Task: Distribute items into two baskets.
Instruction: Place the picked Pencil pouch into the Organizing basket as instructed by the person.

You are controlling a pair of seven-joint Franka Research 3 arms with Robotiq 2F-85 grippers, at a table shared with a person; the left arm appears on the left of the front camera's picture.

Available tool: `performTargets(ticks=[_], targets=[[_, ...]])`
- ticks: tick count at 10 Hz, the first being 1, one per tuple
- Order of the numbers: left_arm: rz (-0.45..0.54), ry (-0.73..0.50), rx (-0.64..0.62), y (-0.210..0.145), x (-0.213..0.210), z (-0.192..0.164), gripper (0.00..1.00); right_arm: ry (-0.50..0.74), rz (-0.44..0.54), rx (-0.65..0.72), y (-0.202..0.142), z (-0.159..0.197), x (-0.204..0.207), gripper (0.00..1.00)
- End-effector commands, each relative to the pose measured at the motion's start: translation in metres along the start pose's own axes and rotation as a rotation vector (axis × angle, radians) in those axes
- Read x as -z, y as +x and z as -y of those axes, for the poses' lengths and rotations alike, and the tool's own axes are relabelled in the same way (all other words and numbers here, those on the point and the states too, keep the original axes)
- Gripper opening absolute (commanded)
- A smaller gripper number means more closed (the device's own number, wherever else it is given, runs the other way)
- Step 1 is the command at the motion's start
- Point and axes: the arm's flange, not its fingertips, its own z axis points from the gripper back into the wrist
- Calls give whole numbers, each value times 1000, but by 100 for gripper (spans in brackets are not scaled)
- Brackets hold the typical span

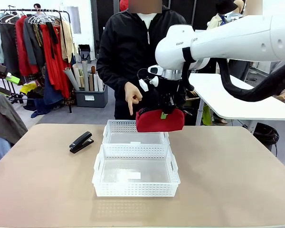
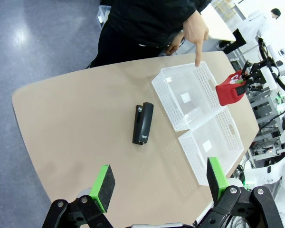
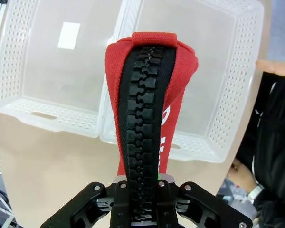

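red fabric pouch (image 1: 159, 120) hung in the air from the right gripper (image 1: 164, 113), whose fingers were clamped together on its zippered top edge, above the right part of the far basket (image 1: 115, 127). its long axis ran left to right, in line with the long side of that basket, so lowering it probably called for no turn of the wrist. from the front it reached past the basket's right rim, and in the right wrist view it sat over the seam where the two baskets met, so a small shift to the left and far side looked needed before the drop; how much, i could not tell. the person's hand (image 1: 132, 97) pointed a finger down at the middle of the far side of the same basket, close to the pouch's left end, which argued for care. the near basket (image 1: 133, 190) touched the far one and held nothing. the stapler (image 1: 81, 142) lay on the table (image 1: 228, 180) left of the baskets, slanting from near left to far right, well apart from the pouch. the left gripper (image 2: 159, 183) hung high over the table's left side with jaws spread wide and nothing between them, and was clearly the nearer one to the stapler.
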Motion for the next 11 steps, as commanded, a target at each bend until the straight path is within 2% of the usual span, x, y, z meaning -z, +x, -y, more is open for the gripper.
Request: performTargets(ticks=[1,4,11], targets=[[9,-6,-2,0,-1,1,100,-12,-6,1,14,15,0,0],[9,-6,-2,0,-1,1,100,-40,-9,-3,36,34,8,0],[9,-6,-2,0,-1,1,100,-8,2,3,84,70,28,0]])
